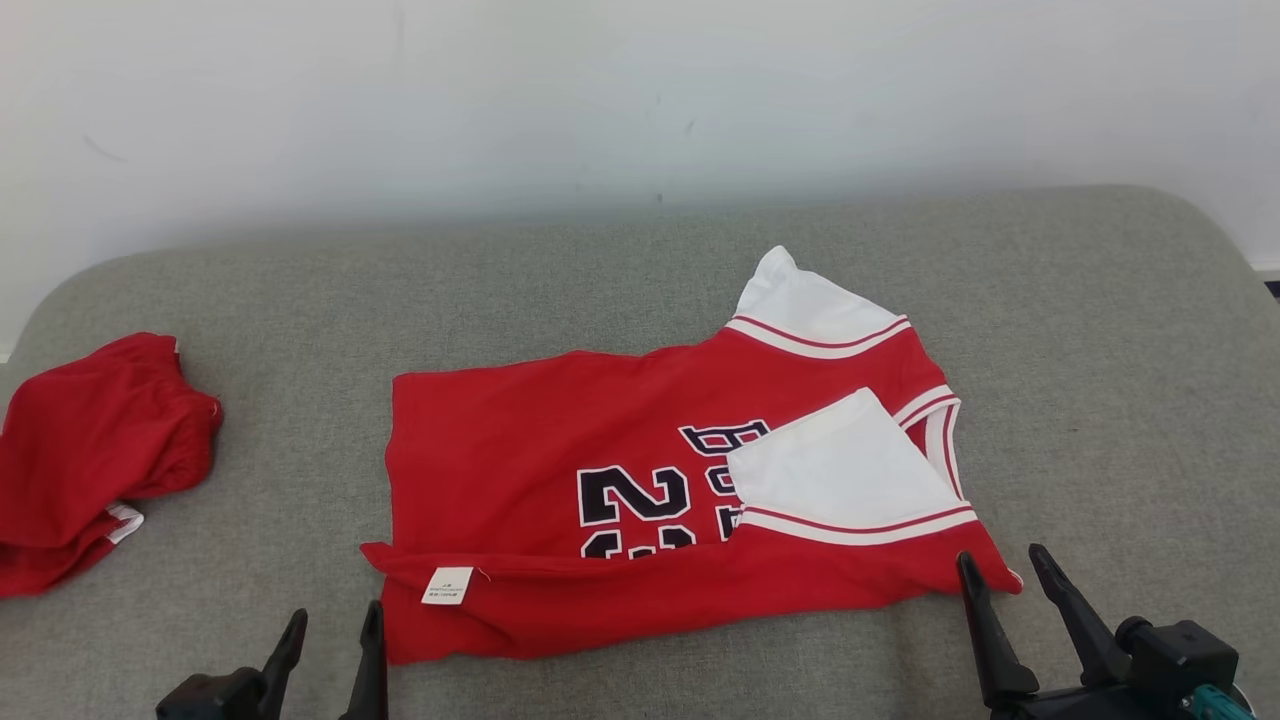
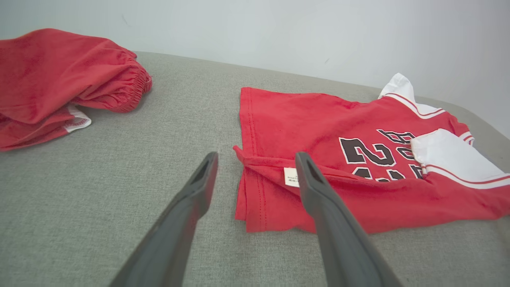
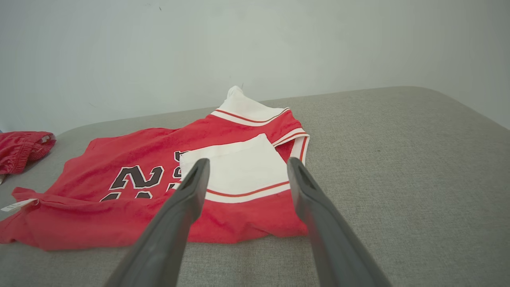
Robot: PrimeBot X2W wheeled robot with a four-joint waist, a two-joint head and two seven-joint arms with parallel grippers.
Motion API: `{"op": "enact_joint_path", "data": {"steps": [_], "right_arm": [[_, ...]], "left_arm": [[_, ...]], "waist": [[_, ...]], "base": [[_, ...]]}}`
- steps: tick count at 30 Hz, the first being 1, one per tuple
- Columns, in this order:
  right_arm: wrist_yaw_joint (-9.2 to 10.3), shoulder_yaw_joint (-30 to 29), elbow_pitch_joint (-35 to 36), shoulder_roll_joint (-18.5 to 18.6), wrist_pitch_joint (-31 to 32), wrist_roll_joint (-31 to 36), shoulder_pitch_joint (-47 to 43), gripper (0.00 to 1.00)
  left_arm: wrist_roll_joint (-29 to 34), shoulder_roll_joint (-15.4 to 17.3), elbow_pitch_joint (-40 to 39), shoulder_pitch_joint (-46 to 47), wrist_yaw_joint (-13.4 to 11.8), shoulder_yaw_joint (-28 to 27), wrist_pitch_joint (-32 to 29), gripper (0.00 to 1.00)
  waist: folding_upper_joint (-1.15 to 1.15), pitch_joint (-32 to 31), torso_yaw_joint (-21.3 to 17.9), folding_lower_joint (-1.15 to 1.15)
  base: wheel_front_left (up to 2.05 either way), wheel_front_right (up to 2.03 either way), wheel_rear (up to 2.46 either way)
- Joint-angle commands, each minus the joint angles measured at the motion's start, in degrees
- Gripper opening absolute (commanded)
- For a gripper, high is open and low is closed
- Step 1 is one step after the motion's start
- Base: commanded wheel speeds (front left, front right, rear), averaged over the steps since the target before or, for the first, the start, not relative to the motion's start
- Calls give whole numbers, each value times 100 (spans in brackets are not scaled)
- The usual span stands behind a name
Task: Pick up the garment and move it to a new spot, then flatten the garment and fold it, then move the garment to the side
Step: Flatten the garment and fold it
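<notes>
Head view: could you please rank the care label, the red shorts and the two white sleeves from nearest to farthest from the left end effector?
1. Care label, on the jersey's near fold, just right of the left end effector.
2. Red shorts, far left.
3. Folded-over white sleeve, on the jersey's right part.
4. Far white sleeve, at the jersey's back edge.

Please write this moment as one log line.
jersey: near edge folded over | left pincer: open, empty | right pincer: open, empty
</notes>
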State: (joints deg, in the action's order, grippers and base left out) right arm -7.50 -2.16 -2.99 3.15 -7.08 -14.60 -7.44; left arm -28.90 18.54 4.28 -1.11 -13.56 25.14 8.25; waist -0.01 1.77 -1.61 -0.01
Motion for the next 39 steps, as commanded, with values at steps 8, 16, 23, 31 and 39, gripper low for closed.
{"op": "enact_joint_path", "data": {"steps": [8, 16, 23, 31, 39], "right_arm": [[2, -221, -149, 108, 357, 71, 217, 100], [2, -180, -977, 489, 491, -102, 801, 100], [2, 72, -1701, 747, 483, -327, 1337, 100], [1, 308, -2282, 899, 524, -642, 1679, 100], [2, 686, -2605, 1047, 768, -1210, 1881, 42]], "left_arm": [[-352, -97, 377, 300, 254, 124, -519, 100], [-718, -253, 967, 734, 557, 100, -780, 100], [-675, -257, 1310, 1013, 565, 158, -947, 100], [-965, -375, 1451, 1054, 672, 145, -1144, 100], [-1238, -436, 1413, 1098, 876, 112, -1267, 11]], "waist": [[1, 179, -34, 1], [1, 551, -16, 1], [1, 832, 58, 1], [1, 956, 107, 1], [1, 965, 114, 1]], "base": [[0, 0, 0], [0, 0, 0], [0, 0, 0], [0, 0, 0], [0, 0, 0]]}}
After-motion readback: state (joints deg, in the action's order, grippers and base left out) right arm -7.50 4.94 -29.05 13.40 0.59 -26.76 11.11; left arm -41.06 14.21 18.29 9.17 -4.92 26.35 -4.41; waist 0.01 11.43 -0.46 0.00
